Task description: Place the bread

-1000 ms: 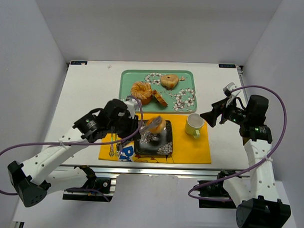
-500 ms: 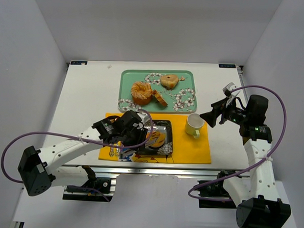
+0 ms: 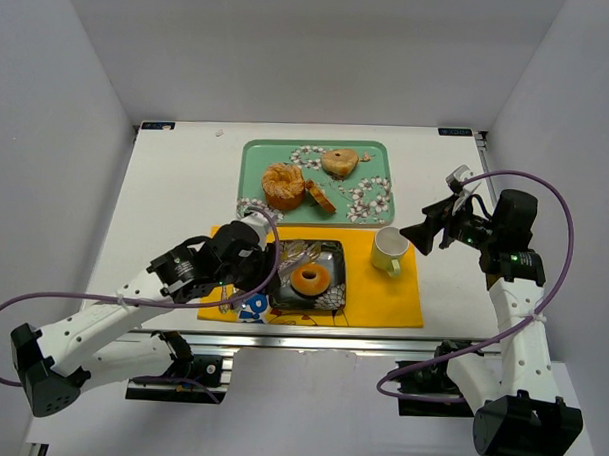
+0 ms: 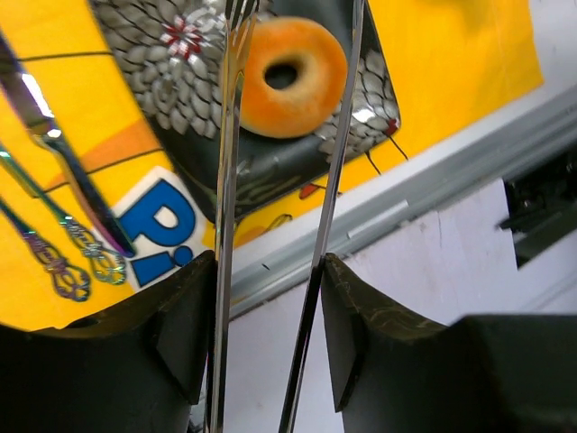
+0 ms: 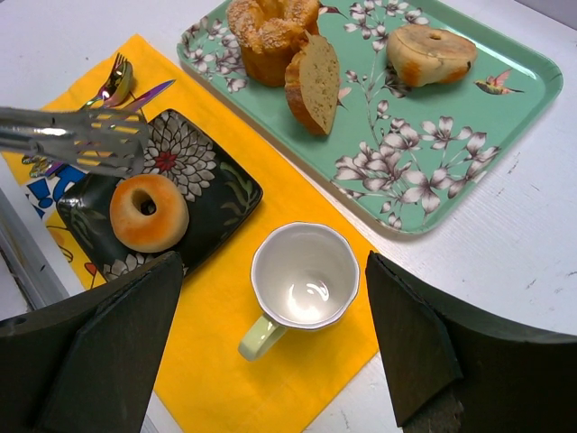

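The bread (image 3: pixel 309 279), a small golden-orange ring, lies flat on the black flowered plate (image 3: pixel 330 256). It also shows in the left wrist view (image 4: pixel 293 77) and the right wrist view (image 5: pixel 149 212). My left gripper (image 3: pixel 249 269) is half open around metal tongs (image 4: pixel 229 180). The tong arms stand spread, their tips over the plate's left part, beside the bread and clear of it (image 5: pixel 77 140). My right gripper (image 3: pixel 425 233) is open and empty, hovering at the right above the cup.
A pale green cup (image 3: pixel 388 250) stands on the yellow mat (image 3: pixel 382 299) right of the plate. The green tray (image 3: pixel 249 156) behind holds a ridged pastry (image 3: pixel 283 184), a cut slice and a paler ring (image 3: pixel 339 162). Cutlery (image 3: pixel 225 295) lies at the mat's left.
The tongs carried the bread down onto the black plate and let it go. My left gripper is still opening. The right arm has not moved.
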`<control>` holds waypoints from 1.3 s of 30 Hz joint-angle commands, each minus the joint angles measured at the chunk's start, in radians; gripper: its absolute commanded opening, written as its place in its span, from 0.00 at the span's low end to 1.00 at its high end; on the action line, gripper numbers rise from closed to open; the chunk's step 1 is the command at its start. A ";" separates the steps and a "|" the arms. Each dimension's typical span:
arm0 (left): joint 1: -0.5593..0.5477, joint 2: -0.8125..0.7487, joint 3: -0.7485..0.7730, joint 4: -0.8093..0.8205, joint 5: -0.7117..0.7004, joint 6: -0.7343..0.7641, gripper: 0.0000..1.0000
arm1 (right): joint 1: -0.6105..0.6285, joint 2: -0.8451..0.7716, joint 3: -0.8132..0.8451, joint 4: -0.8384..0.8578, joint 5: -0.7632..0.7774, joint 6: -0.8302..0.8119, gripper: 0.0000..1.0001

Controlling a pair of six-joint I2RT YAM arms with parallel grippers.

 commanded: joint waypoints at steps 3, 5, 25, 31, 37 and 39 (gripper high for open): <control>0.008 -0.030 0.068 -0.059 -0.188 -0.018 0.58 | -0.005 -0.003 0.034 0.010 -0.030 -0.007 0.87; 0.033 -0.035 0.077 -0.076 -0.291 -0.013 0.57 | -0.005 -0.005 0.034 0.011 -0.036 -0.007 0.87; 0.964 0.158 -0.410 0.781 -0.060 0.490 0.49 | -0.003 -0.019 0.044 -0.035 -0.102 -0.024 0.87; 1.003 0.314 -0.444 0.837 -0.005 0.508 0.58 | -0.003 -0.022 0.047 -0.070 -0.100 -0.038 0.87; 1.010 0.373 -0.434 0.837 -0.003 0.491 0.69 | -0.003 -0.014 0.048 -0.136 -0.128 -0.108 0.88; 1.015 0.370 -0.423 0.823 -0.015 0.482 0.76 | -0.003 -0.008 0.050 -0.166 -0.145 -0.136 0.89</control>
